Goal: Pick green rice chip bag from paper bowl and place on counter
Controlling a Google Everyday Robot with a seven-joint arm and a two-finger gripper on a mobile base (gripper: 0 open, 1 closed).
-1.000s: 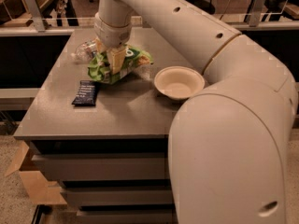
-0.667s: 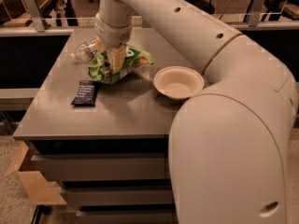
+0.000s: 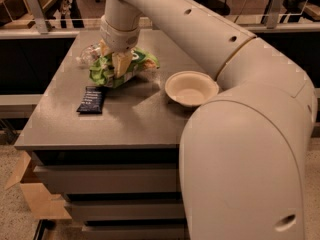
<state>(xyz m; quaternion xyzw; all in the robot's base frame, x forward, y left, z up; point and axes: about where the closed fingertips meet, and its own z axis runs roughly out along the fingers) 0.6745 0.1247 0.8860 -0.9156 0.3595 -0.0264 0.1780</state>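
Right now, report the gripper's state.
Gripper: jaws opening around the green rice chip bag, low over the counter, left of the paper bowl.

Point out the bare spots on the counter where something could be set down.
Bare counter: the front strip, between the dark wrapper and the paper bowl; also the patch behind the bowl. Crowded back left: the tool at the green rice chip bag.
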